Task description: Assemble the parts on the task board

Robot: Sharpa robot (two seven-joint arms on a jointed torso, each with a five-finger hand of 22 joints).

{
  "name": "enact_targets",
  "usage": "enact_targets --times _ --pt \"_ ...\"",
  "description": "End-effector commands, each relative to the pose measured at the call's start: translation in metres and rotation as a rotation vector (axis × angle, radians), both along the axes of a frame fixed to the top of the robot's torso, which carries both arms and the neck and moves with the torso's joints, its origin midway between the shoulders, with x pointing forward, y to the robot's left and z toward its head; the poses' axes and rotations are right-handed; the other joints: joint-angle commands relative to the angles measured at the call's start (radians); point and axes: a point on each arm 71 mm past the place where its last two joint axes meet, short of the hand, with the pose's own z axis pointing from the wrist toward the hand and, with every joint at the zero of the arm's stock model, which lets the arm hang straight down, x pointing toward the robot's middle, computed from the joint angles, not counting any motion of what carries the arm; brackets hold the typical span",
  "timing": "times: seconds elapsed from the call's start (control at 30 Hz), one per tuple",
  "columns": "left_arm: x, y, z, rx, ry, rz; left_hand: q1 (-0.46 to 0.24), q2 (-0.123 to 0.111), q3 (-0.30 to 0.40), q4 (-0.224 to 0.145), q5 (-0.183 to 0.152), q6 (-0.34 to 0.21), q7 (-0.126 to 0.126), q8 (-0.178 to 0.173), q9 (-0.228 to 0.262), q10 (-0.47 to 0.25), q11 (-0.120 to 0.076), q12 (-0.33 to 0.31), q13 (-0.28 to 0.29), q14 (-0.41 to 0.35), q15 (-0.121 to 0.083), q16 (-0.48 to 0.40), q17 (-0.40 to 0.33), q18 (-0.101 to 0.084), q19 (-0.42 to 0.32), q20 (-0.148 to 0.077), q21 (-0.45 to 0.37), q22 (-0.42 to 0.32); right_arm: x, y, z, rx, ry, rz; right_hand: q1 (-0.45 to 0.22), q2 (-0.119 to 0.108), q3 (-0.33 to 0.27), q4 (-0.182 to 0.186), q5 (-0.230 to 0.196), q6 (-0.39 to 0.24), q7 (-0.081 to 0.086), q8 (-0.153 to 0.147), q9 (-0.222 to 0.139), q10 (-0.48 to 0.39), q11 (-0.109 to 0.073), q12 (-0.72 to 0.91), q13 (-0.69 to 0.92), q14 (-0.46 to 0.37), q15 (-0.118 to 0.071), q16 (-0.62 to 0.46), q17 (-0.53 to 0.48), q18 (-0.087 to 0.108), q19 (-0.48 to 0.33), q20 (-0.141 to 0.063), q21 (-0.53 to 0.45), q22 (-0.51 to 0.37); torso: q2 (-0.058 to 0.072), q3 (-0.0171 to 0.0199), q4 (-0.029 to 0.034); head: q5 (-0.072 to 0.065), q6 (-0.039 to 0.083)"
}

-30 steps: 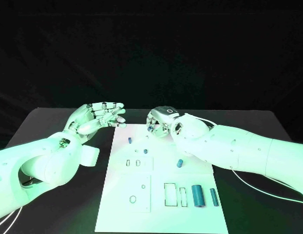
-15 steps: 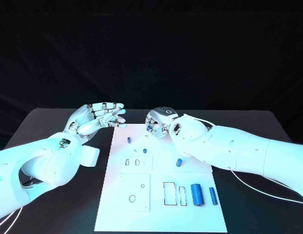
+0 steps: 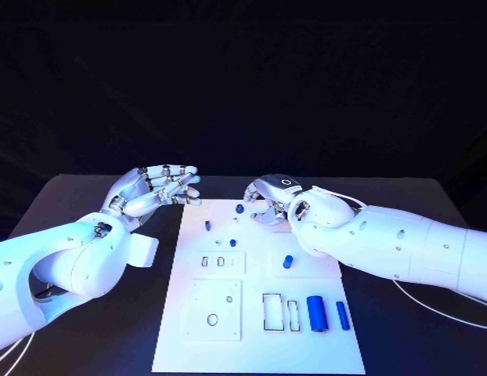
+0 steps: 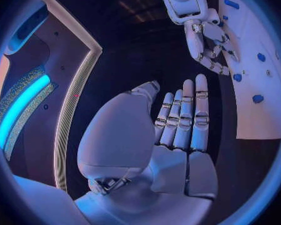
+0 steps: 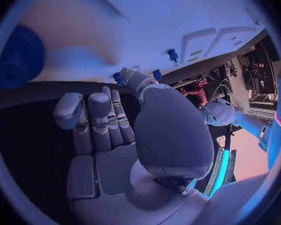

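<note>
At the board's [image 3: 261,345] far end, right hand [image 3: 272,200] nearest the small parts [image 3: 239,209]; fingers curled, whether pinching one hard to tell; left hand [image 3: 159,188] off the far-left corner, fingers loosely bent, holding nothing; cylinders [image 3: 315,313] lengthwise near-right.

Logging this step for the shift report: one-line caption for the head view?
Both hands, left and right, hover empty, the left off the board's far-left corner, the right over its far end, blue parts scattered below.
</note>
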Motion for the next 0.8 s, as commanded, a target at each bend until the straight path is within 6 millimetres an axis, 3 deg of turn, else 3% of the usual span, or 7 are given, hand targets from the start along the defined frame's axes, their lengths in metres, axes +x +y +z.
enact_targets --times 0.03,0.23,0.33,0.4,0.43,0.67,0.8 --pt "0.0 0.0 0.002 -0.003 -0.01 -0.016 0.006 -0.001 0.004 0.0 0.002 0.001 0.024 -0.002 0.001 0.005 -0.001 -0.005 -0.001 -0.008 0.002 0.005 0.001 0.008 -0.008 0.0 0.006 0.001 -0.005 -0.01 0.007 0.043 -0.017 -0.014 0.01 0.002 -0.012 0.005 0.005 0.001 -0.004 -0.008 0.001 0.003 -0.005 0.014 0.0 0.003 -0.004 0.002 0.004 0.014 0.014 -0.002 0.009 0.015 -0.002 0.0003 -0.0046 0.0 0.003" --pt "0.0 0.003 0.001 -0.001 -0.011 -0.009 0.006 -0.001 0.004 0.0 0.002 0.001 0.024 -0.002 0.001 0.005 -0.001 -0.005 -0.001 -0.008 0.002 0.005 0.001 0.008 -0.008 0.0 0.006 0.001 -0.015 -0.052 0.025 0.138 0.021 -0.075 -0.011 -0.001 0.004 0.046 0.004 0.009 -0.012 -0.021 0.001 0.148 -0.031 0.111 0.026 0.042 -0.024 0.07 0.078 -0.007 0.083 -0.018 0.084 0.118 -0.011 0.0016 -0.0144 -0.001 0.006" --pt "0.0 0.004 0.001 -0.001 -0.011 -0.008 0.006 -0.001 0.004 0.0 0.002 0.001 0.024 -0.002 0.001 0.005 -0.001 -0.005 -0.001 -0.008 0.002 0.005 0.001 0.008 -0.008 0.0 0.006 0.001 -0.015 -0.07 0.028 0.16 0.075 -0.119 -0.019 -0.027 -0.024 0.054 -0.003 0.02 -0.04 -0.025 0.005 0.345 -0.077 0.306 0.153 0.073 -0.06 0.156 0.181 -0.028 0.14 -0.05 0.157 0.214 -0.014 0.0038 -0.0185 0.005 0.005" --pt "0.001 0.005 0.001 -0.001 -0.011 -0.007 0.006 -0.001 0.004 0.0 0.002 0.001 0.024 -0.002 0.001 0.005 -0.001 -0.005 -0.001 -0.008 0.002 0.005 0.001 0.008 -0.008 0.0 0.006 0.001 -0.014 -0.082 0.028 0.161 0.117 -0.15 0.008 -0.02 -0.103 0.08 0.01 0.015 -0.037 -0.028 0.022 0.263 -0.068 1.015 0.904 0.102 -0.05 0.315 0.375 -0.043 0.178 -0.051 0.22 0.299 -0.015 0.0046 -0.0204 0.006 0.006" --pt "0.001 0.005 0.001 -0.001 -0.011 -0.007 0.006 -0.001 0.004 0.0 0.002 0.001 0.024 -0.002 0.001 0.005 -0.001 -0.005 -0.001 -0.008 0.002 0.005 0.001 0.008 -0.008 0.0 0.006 0.001 -0.014 -0.087 0.028 0.157 0.137 -0.163 -0.015 -0.002 -0.119 0.108 0.004 -0.007 -0.025 -0.038 0.021 0.363 -0.062 1.168 1.081 0.121 -0.049 0.381 0.473 -0.053 0.199 -0.044 0.247 0.334 -0.016 0.0048 -0.0206 0.006 0.006" --pt "0.002 0.005 0.001 -0.001 -0.01 -0.008 0.006 -0.001 0.005 -0.001 0.002 0.001 0.024 -0.002 0.002 0.006 -0.001 -0.005 -0.001 -0.008 0.001 0.006 0.002 0.008 -0.009 0.0 0.007 0.002 -0.009 -0.104 0.021 0.145 0.249 -0.218 0.041 0.025 -0.254 0.177 0.006 -0.039 -0.015 -0.041 0.039 0.473 -0.049 1.366 1.334 0.162 -0.033 0.529 0.708 -0.064 0.227 -0.029 0.284 0.387 -0.016 0.0091 -0.0223 0.007 0.002" --pt "0.002 0.005 0.0 -0.001 -0.008 -0.01 0.005 -0.001 0.005 -0.001 0.002 0.001 0.024 -0.002 0.002 0.006 -0.001 -0.005 -0.001 -0.008 0.001 0.006 0.003 0.008 -0.009 0.0 0.008 0.003 -0.007 -0.106 0.018 0.126 0.286 -0.242 0.061 0.03 -0.301 0.206 0.007 -0.051 -0.006 -0.042 0.044 0.527 -0.039 1.427 1.416 0.167 -0.023 0.542 0.735 -0.077 0.259 -0.021 0.322 0.435 -0.015 0.0075 -0.0184 0.002 0.002"
